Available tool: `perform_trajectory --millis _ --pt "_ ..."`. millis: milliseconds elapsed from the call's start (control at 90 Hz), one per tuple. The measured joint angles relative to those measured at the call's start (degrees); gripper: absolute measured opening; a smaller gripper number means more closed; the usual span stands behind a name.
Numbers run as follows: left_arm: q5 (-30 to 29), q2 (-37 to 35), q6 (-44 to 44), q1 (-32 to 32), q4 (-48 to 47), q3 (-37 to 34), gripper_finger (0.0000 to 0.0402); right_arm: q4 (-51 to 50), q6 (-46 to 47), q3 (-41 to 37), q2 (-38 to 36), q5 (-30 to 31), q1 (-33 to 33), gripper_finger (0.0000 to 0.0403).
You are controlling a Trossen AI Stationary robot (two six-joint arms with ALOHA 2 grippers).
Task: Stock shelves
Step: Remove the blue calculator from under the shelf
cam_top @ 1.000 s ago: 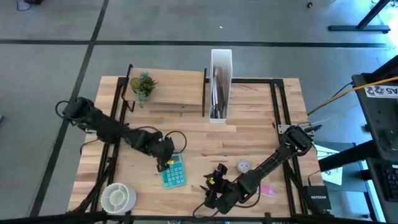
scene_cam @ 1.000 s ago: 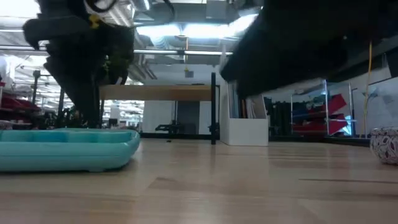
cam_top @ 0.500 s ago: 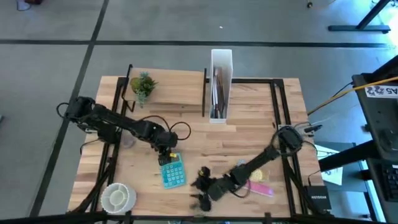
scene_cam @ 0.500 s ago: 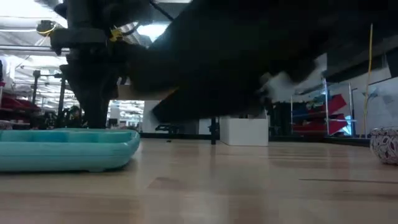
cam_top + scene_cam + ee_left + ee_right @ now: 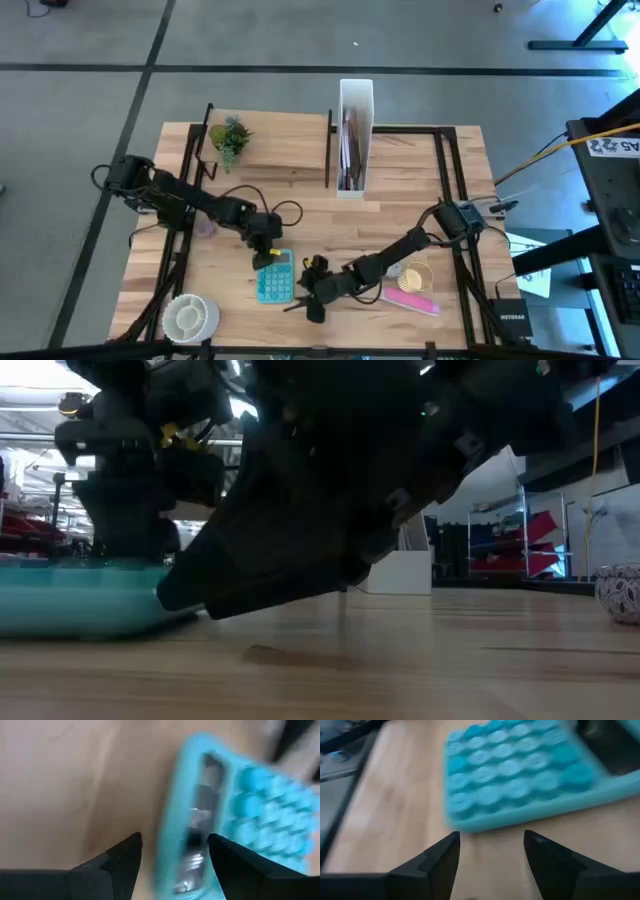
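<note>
Your left claw (image 5: 268, 259) spread over the teal calculator's (image 5: 275, 279) far edge, your right claw (image 5: 312, 296) spread just beside its near-right corner, shelves (image 5: 275, 143) well beyond the calculator.

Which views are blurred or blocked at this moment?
Left wrist view: teal calculator smeared by blur. Right wrist view: its keys look soft too. Low view: a dark arm fills most of the picture, hiding the shelves; bright ceiling lights behind. High view: sharp, shelves clear.
</note>
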Motion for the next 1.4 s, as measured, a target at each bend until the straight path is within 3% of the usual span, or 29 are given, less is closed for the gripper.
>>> perform_trajectory --millis 222,489,667,889,1133,1289,1400 --pt "2.4 0.0 -2.2 -3.7 3.8 0.0 0.0212 -0.6 1.4 0.0 0.0 6.3 0.2 0.0207" --pt "-0.4 0.0 -3.7 -6.8 4.5 0.0 0.0212 -0.6 0.6 0.0 0.0 6.9 0.2 0.0207" --pt "-1.9 0.0 -4.2 -7.1 4.6 0.0 0.0212 -3.5 -0.1 2.0 -0.7 1.9 1.2 0.0207" --pt "-2.4 0.0 -4.8 -7.0 4.6 -1.4 0.0212 -17.3 -3.5 15.7 -1.3 -5.8 4.2 0.0207" --pt "-2.3 -0.2 -7.2 -7.0 6.8 -3.6 0.0211 -17.1 -5.1 20.6 5.5 -11.5 4.1 0.0207" --pt "-2.3 -0.2 -7.4 -7.0 9.7 -4.3 0.0211 -13.2 -4.4 21.3 8.7 -19.1 2.8 0.0207" --pt "-2.1 -0.1 -7.4 -7.1 10.8 -4.3 0.0211 -13.3 -4.2 21.2 10.0 -19.6 1.9 0.0207"
